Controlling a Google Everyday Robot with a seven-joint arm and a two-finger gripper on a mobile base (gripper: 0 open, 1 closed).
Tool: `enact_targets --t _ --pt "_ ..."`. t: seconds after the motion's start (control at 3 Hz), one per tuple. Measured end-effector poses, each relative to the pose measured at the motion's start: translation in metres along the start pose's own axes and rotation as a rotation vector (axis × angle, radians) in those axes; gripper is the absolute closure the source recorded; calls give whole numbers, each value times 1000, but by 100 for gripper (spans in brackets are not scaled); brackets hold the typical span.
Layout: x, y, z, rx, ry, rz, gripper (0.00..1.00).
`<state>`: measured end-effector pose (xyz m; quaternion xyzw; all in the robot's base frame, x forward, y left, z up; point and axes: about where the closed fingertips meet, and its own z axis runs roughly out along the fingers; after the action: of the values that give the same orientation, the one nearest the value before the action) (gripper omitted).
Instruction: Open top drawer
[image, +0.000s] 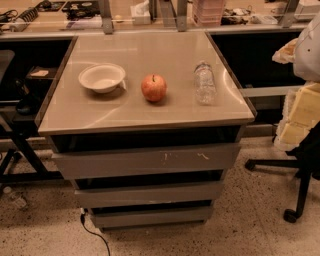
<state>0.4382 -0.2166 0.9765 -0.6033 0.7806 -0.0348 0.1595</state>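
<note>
End effector: mine, partly in view at the right edge; it is open, above the counter's height.
Top drawer (145, 160): the widest grey front, directly under the counter's front edge; flat, no handle; pale scratch marks right of centre; a dark gap runs between its upper edge and the counter; nothing of its inside shows to me; I cannot tell whether it is fully shut or drawn out a little.
Middle drawer (150, 193): narrower grey front just below the top one; unscratched; a dark gap above it.
Bottom drawer (152, 216): the narrowest grey front, lowest of the three, near the floor.
Counter (165, 112): glossy beige top with a dark rim, carrying three things in a row across its middle.
Bowl (101, 77): white, shallow, at the left of the row, opening upward.
Apple (154, 88): red, stem up, in the centre; near the bowl but apart from it.
Water bottle (204, 83): clear plastic, at the right of the row, cap toward the far side; apart from the apple.
Cable (95, 235): black, trailing over the floor from the cabinet's lower left corner.
Floor (240, 230): speckled, pale.
Office chair (300, 185): black base with castors, at the right, well apart from the drawers.
Bench (75, 27): behind the counter, cluttered with small items I cannot identify.
</note>
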Motion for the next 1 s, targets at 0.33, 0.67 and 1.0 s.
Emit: enact_targets --t 0.33,0.67,1.0 --pt "0 0 0 0 0 0 0" --pt "-10 27 19 -28 -9 -5 0" --pt "-35 70 58 -86 -40 -26 0"
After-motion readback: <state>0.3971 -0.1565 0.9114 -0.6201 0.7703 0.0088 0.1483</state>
